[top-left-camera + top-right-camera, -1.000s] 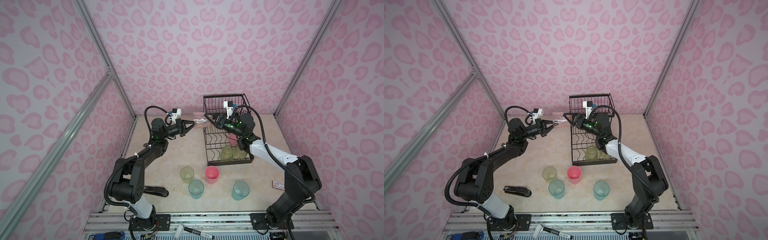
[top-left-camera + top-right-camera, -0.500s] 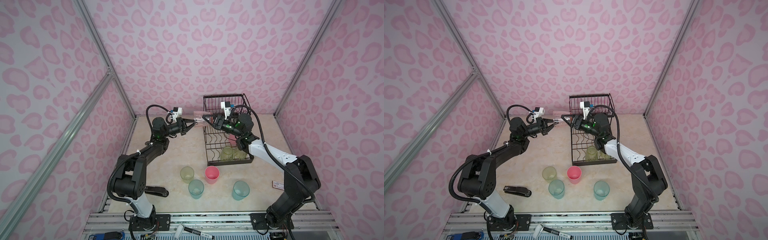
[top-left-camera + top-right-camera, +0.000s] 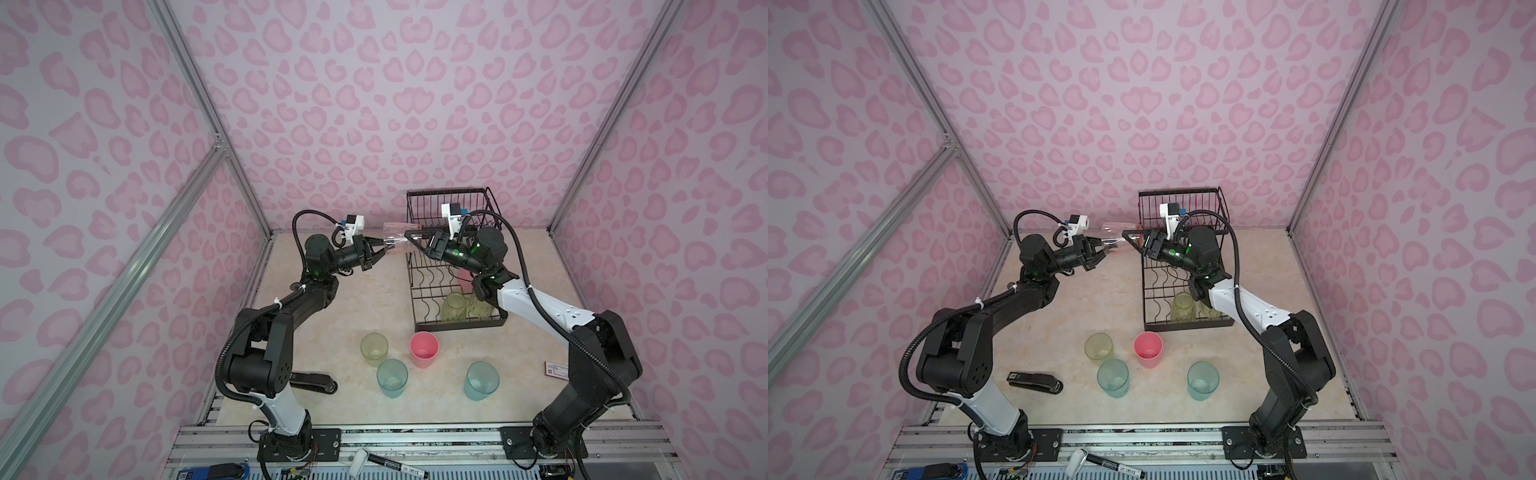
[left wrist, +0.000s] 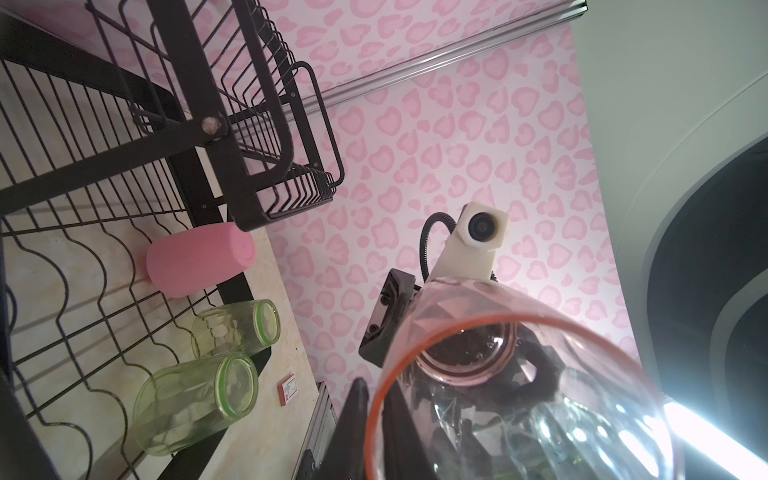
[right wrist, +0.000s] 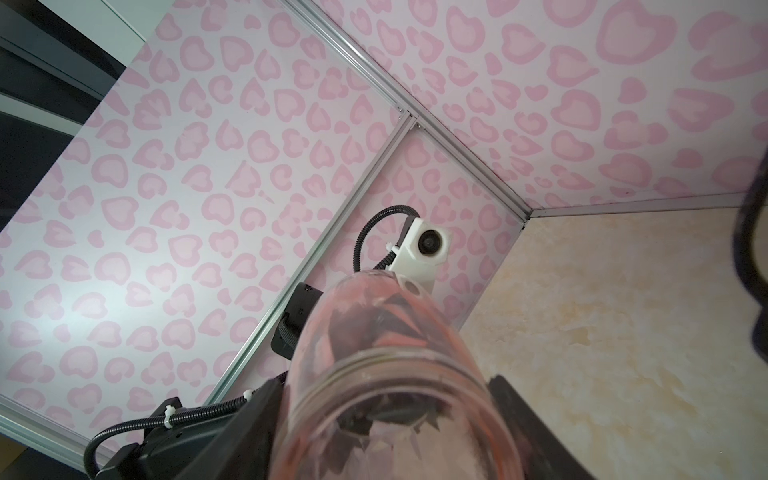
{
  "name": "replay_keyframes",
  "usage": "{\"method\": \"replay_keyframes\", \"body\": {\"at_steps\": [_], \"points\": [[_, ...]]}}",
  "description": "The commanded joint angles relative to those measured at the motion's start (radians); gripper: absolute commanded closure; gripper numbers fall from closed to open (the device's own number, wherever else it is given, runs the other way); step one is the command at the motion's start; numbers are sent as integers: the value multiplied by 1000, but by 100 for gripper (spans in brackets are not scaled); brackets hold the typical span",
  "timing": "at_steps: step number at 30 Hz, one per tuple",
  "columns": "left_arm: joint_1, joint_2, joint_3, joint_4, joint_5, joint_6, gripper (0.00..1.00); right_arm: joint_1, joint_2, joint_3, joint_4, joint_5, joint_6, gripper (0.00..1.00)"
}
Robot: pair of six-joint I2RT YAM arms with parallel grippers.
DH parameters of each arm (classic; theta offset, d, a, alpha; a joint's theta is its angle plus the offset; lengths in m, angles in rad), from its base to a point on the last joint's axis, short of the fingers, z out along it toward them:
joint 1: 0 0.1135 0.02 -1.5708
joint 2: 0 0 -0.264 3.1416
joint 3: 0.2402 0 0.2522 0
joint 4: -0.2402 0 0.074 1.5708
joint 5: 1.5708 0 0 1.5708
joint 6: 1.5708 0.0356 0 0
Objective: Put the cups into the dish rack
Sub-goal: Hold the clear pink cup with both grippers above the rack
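A clear orange-pink faceted plastic tumbler (image 3: 398,240) is held on its side in mid-air between the two pincers, just beside the upper basket of the black wire two-tier dish rack (image 4: 195,83). Its base is clasped by the right pincer (image 3: 409,241), while its rim wall is narrowly straddled by the left pincer (image 3: 384,248), whose grip cannot be told. Below the right pincer, an opaque pink tumbler (image 4: 199,259) and two translucent yellow-green tumblers (image 4: 235,328) are seen in the rack's lower tier; a yellow-green tumbler (image 3: 374,348), a pink tumbler (image 3: 424,349) and two teal tumblers (image 3: 391,377) are stood upright on the beige worktop (image 3: 365,299), well below both pincers.
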Motion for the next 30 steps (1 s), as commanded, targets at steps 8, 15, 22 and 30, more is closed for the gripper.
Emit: {"method": "replay_keyframes", "body": {"at_steps": [8,15,22,30], "points": [[5,-5,20,-14,-7,60,59,12,-63,-23,-113,62,-160,39],[9,-31,20,-92,-25,129,50,21,-140,-54,-235,138,-283,40],[17,-74,15,-245,-76,246,44,23,-217,-95,-358,238,-401,41],[23,-139,40,-537,-182,447,42,25,-292,-134,-540,405,-550,41]]}}
